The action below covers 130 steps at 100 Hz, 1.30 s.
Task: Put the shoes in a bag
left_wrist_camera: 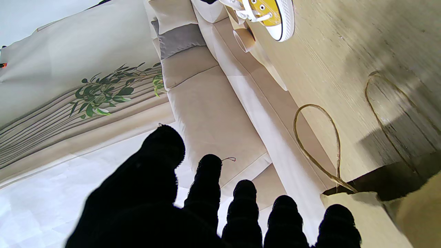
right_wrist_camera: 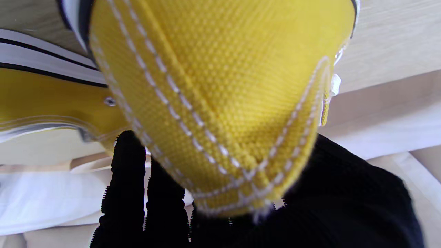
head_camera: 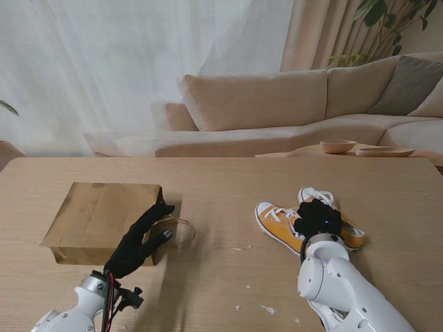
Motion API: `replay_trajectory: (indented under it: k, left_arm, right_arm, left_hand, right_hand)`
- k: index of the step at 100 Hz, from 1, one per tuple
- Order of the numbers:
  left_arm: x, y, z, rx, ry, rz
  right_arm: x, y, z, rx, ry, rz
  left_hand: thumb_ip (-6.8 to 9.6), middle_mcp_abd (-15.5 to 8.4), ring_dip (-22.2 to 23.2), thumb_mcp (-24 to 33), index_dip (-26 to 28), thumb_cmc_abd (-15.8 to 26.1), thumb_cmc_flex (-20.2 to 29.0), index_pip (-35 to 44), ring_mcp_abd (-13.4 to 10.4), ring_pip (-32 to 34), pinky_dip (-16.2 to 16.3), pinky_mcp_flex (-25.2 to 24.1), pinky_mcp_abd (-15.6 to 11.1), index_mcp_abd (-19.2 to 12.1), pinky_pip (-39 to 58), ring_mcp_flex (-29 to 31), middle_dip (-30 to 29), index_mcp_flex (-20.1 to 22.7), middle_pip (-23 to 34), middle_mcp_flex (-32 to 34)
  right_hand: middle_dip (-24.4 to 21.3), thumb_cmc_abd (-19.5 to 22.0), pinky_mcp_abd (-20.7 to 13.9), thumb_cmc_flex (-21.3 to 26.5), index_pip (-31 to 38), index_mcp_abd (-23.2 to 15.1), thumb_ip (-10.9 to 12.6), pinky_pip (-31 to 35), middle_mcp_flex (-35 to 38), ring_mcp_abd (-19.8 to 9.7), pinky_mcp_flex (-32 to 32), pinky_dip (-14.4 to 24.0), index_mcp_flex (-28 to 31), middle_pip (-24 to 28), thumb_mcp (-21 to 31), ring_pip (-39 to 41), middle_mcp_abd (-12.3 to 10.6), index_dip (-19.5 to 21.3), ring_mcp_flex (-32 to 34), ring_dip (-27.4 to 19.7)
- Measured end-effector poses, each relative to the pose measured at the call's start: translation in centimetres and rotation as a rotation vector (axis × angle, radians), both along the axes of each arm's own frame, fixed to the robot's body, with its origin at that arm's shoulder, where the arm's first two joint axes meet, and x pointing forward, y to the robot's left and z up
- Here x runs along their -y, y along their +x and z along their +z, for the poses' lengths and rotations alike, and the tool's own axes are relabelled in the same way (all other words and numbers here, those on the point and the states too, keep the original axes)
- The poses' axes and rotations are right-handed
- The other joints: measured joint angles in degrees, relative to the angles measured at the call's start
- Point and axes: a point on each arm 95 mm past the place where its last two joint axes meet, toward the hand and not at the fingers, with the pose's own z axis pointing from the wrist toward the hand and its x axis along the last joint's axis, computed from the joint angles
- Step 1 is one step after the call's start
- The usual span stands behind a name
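While the brown paper bag (head_camera: pixel 100 220) lies flat on the wooden table (head_camera: pixel 221 180), the robot's left hand (head_camera: pixel 138 242) rests at the bag's mouth, its black-gloved fingers (left_wrist_camera: pixel 203 186) spread apart and holding nothing, with the fingertips at the open edge. The bag's twine handles (head_camera: pixel 181 228) loop out onto the table just beside that mouth, on the side toward the shoes. Well apart from the bag, to its right, two yellow canvas sneakers with white laces lie close together on the table. The left sneaker (head_camera: pixel 280 225) is the one nearer to the bag, its white toe cap pointing toward the bag's far corner. The right sneaker (head_camera: pixel 332 218) lies just beyond it, farther from the bag. The right hand (head_camera: pixel 318 220) sits on top of the pair, over the heel ends; in the right wrist view its fingers (right_wrist_camera: pixel 125 193) and thumb flank the stitched yellow heel (right_wrist_camera: pixel 220 103) of one sneaker, seemingly gripping it, though which sneaker cannot be told.
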Motion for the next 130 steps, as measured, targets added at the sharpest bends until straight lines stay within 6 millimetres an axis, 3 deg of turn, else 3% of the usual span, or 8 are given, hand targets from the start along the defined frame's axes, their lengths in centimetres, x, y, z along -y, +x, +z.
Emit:
replay_trajectory:
  k: [46,61,62,72,108,130]
  left_arm:
    - [0.4,-0.1,-0.3,0.001,0.019,-0.013]
    - [0.5,-0.1,-0.4,0.000,0.023,-0.016]
    - [0.5,-0.1,-0.4,-0.001,0.024,-0.016]
    - [0.8,0.0,-0.5,-0.008,0.031,-0.018]
    - [1.9,-0.4,-0.7,-0.013,0.065,-0.039]
    - [1.8,-0.4,-0.6,-0.005,0.069,-0.033]
  right_arm:
    - [3.3,-1.4,-1.1,0.023,-0.103,-0.135]
    - [4.0,-1.8,-1.3,0.018,-0.121,-0.147]
    - [4.0,-1.9,-1.3,0.018,-0.122,-0.148]
    - [4.5,-2.3,-1.2,0.023,-0.159,-0.141]
    - [6.1,-3.3,-1.6,0.023,-0.160,-0.161]
    - [6.7,-3.0,-2.6,0.040,-0.135,-0.189]
  left_hand:
    - [0.00,0.00,0.00,0.00,0.00,-0.01,0.00,0.00,0.00,0.00,0.00,0.00,0.00,0.00,0.00,0.00,0.00,0.00,0.00,0.00]
    - [0.00,0.00,0.00,0.00,0.01,-0.01,0.00,0.00,0.00,0.00,0.00,0.00,0.00,0.00,0.00,0.00,0.00,0.00,0.00,0.00]
    - [0.00,0.00,0.00,0.00,0.01,-0.01,0.00,0.00,0.00,0.00,0.00,0.00,0.00,0.00,0.00,0.00,0.00,0.00,0.00,0.00]
    - [0.00,0.00,0.00,0.00,0.01,-0.01,0.00,0.00,0.00,0.00,0.00,0.00,0.00,0.00,0.00,0.00,0.00,0.00,0.00,0.00]
    - [0.00,0.00,0.00,0.00,0.01,-0.01,0.00,0.00,0.00,0.00,0.00,0.00,0.00,0.00,0.00,0.00,0.00,0.00,0.00,0.00]
    - [0.00,0.00,0.00,0.00,0.01,-0.01,0.00,0.00,0.00,0.00,0.00,0.00,0.00,0.00,0.00,0.00,0.00,0.00,0.00,0.00]
  right_hand:
    - [1.50,0.00,-2.19,-0.07,-1.57,-2.03,0.00,0.00,-10.65,-1.02,-3.96,1.10,0.00,0.43,-0.11,-0.13,0.00,0.92,-9.07,0.00]
    - [1.61,-0.02,-2.26,-0.12,-2.73,-3.50,-0.21,0.00,-10.65,-1.53,-4.48,1.12,0.02,0.44,-0.54,-0.13,0.00,0.88,-9.76,0.00]
    - [1.62,-0.02,-2.27,-0.12,-2.97,-4.06,-1.22,0.00,-10.65,-1.53,-4.49,1.12,0.07,0.44,-0.54,-0.13,0.00,0.77,-9.76,0.00]
    - [1.62,-0.45,-2.95,-0.23,-3.88,-4.74,-2.33,0.00,-12.04,-1.72,-5.25,1.14,1.21,0.47,-0.58,0.17,-0.04,-0.77,-10.95,-0.08]
    - [1.59,-0.94,-4.30,-1.56,-4.48,-7.24,-2.33,-1.15,-14.96,-3.06,-7.69,1.16,1.85,0.47,-0.55,-0.86,-0.85,-1.98,-13.95,-0.76]
    - [0.45,-0.94,-4.42,-2.51,-6.16,-9.94,-2.33,-2.46,-14.99,-3.84,-9.23,2.47,2.17,0.24,-0.55,-4.45,-2.93,-1.99,-13.95,-2.85]
